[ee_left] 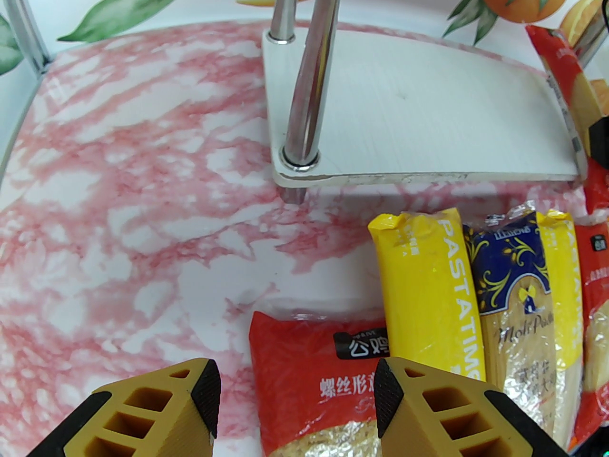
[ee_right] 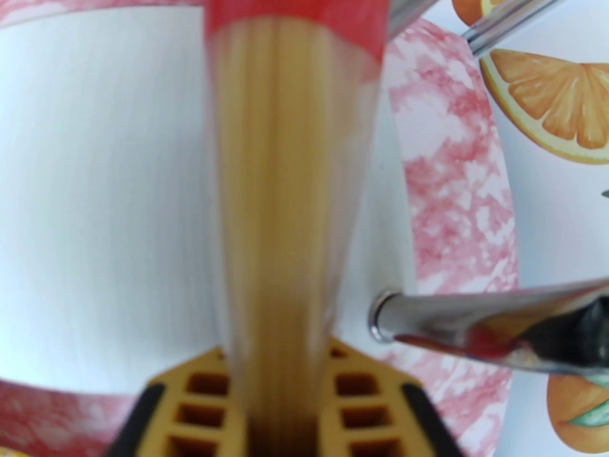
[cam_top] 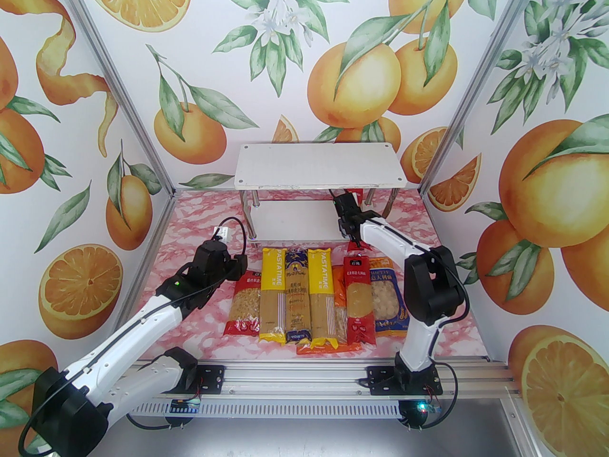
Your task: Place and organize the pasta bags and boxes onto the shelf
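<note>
**One spaghetti pack going onto the shelf**

Right claw (ee_right: 280,350) pinches the red spaghetti pack (ee_right: 290,160) over the right end of the shelf (ee_right: 95,160), lower board. Next move, likely: release, then back out past the chrome leg (ee_right: 476,317). Left claw (ee_left: 297,381) hangs spread above the red bag (ee_left: 309,345) on the tabletop (ee_left: 119,183).

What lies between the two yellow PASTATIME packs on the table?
The dark blue spaghetti pack lies lengthwise between the left yellow pack and right yellow pack, as the top external view shows.
</note>
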Robot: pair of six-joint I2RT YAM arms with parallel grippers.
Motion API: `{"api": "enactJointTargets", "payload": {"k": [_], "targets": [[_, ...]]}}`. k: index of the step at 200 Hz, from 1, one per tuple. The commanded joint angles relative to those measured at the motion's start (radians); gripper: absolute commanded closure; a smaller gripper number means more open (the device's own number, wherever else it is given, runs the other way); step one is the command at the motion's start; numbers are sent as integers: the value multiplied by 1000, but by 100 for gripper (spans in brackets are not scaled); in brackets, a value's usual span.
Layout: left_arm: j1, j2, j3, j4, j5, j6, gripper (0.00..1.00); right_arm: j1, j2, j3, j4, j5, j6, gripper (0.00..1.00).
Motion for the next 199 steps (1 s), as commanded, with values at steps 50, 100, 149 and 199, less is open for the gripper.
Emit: {"api": "enactJointTargets", "payload": {"k": [50,100,149,199], "targets": [[-5,-19,24,-15,-8,2,42,-46,31,0,56,23,25,58],[-5,-34,19,-18,-15,-1,42,-69,35,17,51,45,-2,42],[-5,-53,4,-20,-20,-7,42,-71,10,28,62,25,-20,39],[-5,-71,-5,-29,-49,3,41,-71,-124,-30,52,-86,5,31]]}}
